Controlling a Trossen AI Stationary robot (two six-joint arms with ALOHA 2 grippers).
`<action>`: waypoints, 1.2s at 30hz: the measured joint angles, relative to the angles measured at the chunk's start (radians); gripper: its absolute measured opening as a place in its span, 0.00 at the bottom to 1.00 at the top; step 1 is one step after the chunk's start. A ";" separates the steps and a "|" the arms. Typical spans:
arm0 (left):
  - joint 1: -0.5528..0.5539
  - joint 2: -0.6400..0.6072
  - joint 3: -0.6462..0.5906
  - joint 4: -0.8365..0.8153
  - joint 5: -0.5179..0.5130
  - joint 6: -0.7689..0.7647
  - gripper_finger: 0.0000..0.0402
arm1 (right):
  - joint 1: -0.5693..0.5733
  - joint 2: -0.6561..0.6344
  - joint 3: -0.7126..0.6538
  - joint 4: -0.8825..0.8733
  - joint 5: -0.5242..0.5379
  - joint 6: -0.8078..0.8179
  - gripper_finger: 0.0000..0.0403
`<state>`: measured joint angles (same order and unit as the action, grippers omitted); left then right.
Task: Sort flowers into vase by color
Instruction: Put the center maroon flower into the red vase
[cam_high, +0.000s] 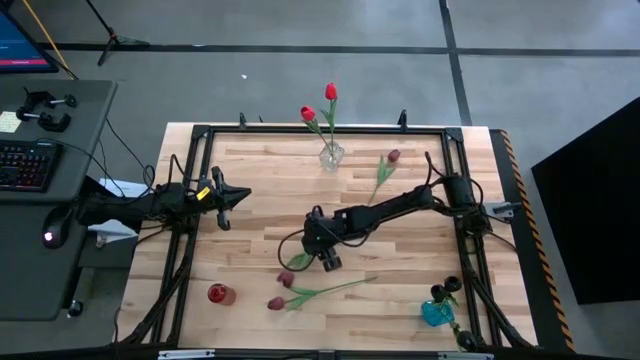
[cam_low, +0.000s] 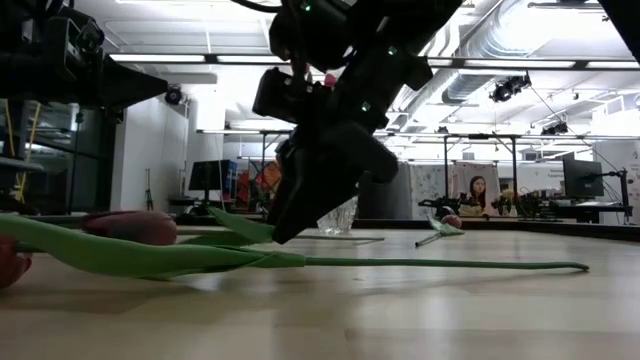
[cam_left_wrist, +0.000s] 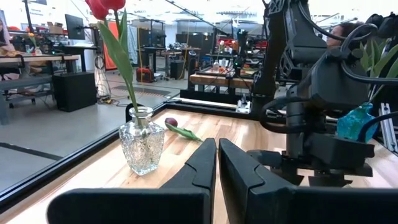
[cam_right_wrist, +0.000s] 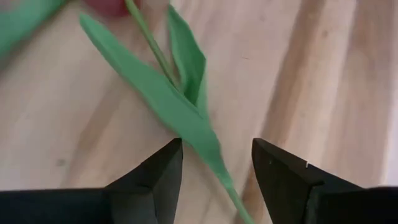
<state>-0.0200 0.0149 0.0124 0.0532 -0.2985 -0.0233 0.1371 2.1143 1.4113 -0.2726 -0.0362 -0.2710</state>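
Note:
A tulip with a dull red head (cam_high: 286, 279) lies flat on the table; its stem and leaf (cam_right_wrist: 186, 118) run between the fingers of my open right gripper (cam_right_wrist: 217, 163), which points down just above it (cam_high: 328, 260) without touching it. A second tulip (cam_high: 320, 292) lies beside it, its long stem (cam_low: 450, 264) toward the right. A clear glass vase (cam_high: 331, 155) at the far edge holds two bright red tulips (cam_high: 318, 105). One maroon tulip (cam_high: 386, 168) lies near that vase. My left gripper (cam_high: 232, 200) waits at the left, shut (cam_left_wrist: 216, 163).
A small red vase (cam_high: 220, 294) stands near the near-left corner. A blue vase (cam_high: 437, 313) holding dark flowers stands near the near-right corner. A black frame (cam_high: 300, 128) rims the table. Bare wood lies between the two arms in the table's middle.

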 joint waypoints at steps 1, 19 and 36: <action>0.000 0.000 0.000 0.000 0.000 0.000 0.02 | 0.000 0.000 0.000 0.000 -0.011 0.000 0.45; 0.000 0.000 0.000 0.001 0.000 0.000 0.02 | -0.022 -0.303 0.062 -0.313 0.079 0.049 0.45; -0.002 0.077 0.020 0.423 0.040 -0.308 0.02 | 0.341 -0.716 0.061 -0.564 0.499 0.371 0.45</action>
<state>-0.0218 0.0921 0.0325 0.4759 -0.2584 -0.3315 0.4782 1.3985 1.4723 -0.8368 0.4631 0.1003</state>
